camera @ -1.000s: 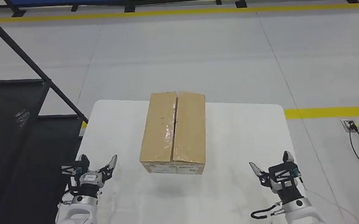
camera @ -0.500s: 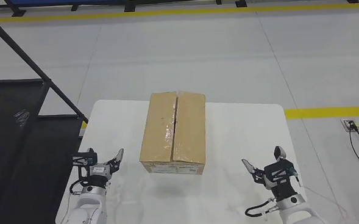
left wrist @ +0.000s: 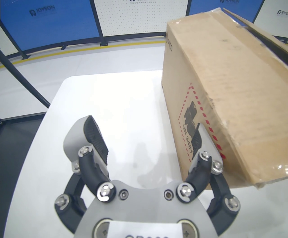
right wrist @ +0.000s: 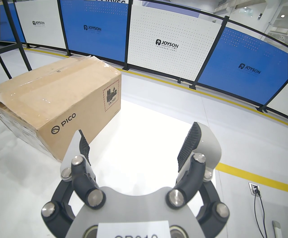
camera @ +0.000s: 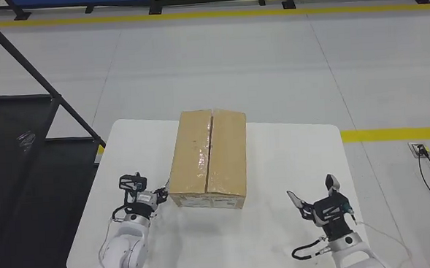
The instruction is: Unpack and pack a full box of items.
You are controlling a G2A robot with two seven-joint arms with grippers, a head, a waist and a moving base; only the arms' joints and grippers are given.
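Cardboard box (camera: 207,158) sat closed at the centre of the top view on the white bench (camera: 290,166), long axis running up-frame. Its top flaps met along a taped centre seam (camera: 210,152). A red-dashed hazard label (right wrist: 110,95) showed on each long side face.

Left tool (left wrist: 144,127) was at lower left of the top view, at the box's near left corner. Its jaws were spread wide and held nothing. One finger (left wrist: 199,139) sat just beside the labelled side face; contact could not be told.

Right tool (camera: 314,193) was at lower right of the top view, well apart from the box. Its jaws were likewise wide, with nothing between them.
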